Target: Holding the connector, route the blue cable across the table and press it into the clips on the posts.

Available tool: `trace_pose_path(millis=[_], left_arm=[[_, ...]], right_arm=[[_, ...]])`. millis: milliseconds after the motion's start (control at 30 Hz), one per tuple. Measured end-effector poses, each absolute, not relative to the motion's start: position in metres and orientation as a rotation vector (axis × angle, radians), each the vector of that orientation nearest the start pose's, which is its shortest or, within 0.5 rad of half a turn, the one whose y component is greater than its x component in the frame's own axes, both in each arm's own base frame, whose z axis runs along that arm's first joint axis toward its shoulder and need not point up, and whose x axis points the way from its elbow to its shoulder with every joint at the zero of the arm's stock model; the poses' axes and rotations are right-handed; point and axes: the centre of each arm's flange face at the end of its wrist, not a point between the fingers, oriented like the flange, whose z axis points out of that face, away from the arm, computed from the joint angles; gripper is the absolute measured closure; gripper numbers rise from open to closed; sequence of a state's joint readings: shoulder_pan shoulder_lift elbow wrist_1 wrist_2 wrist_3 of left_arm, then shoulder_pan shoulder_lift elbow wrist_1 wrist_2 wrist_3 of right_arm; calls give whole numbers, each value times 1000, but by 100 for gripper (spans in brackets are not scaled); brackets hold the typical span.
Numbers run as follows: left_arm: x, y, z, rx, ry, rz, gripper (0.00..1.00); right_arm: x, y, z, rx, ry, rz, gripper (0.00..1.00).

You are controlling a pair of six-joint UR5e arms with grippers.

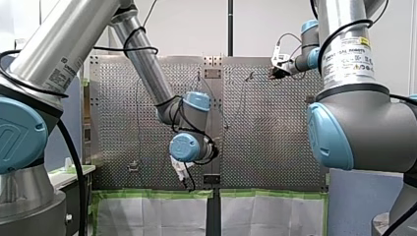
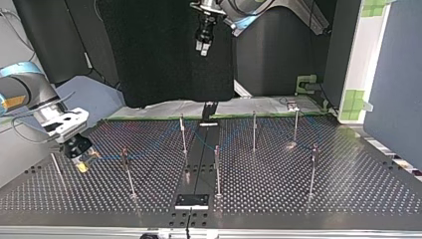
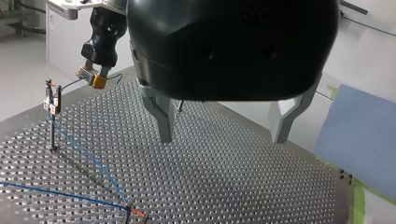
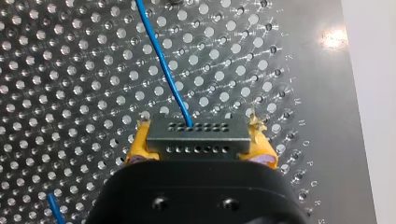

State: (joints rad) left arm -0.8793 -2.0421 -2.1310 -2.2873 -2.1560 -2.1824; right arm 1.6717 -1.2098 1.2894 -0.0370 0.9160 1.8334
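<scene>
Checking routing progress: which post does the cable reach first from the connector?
The clip-topped post beside my right gripper, leftmost in the top view: the blue cable runs from the connector to its clip. Others stand further right.

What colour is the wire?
Blue. The wire leaving the connector shows best in the right wrist view.

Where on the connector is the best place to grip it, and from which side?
By its two short ends, coming from behind, opposite the face where the blue cable exits. The connector is a narrow grey block, so its ends suit flat pads, and that approach leaves the cable free ahead. My right gripper holds it just so, between its yellow pads.
</scene>
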Motion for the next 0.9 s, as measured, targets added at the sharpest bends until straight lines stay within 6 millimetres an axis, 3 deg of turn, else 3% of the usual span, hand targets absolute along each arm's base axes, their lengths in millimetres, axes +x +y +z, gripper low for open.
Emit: trace_pose_path(millis=[633,900], left_arm=[[189,-350,57,-113,1760,-565,0],[184,-343,54,-100,1771,-555,0]], right_arm=[[253,-594,425,-2183,1359,-2392,100],[253,-594,425,-2183,1360,-2391,100]])
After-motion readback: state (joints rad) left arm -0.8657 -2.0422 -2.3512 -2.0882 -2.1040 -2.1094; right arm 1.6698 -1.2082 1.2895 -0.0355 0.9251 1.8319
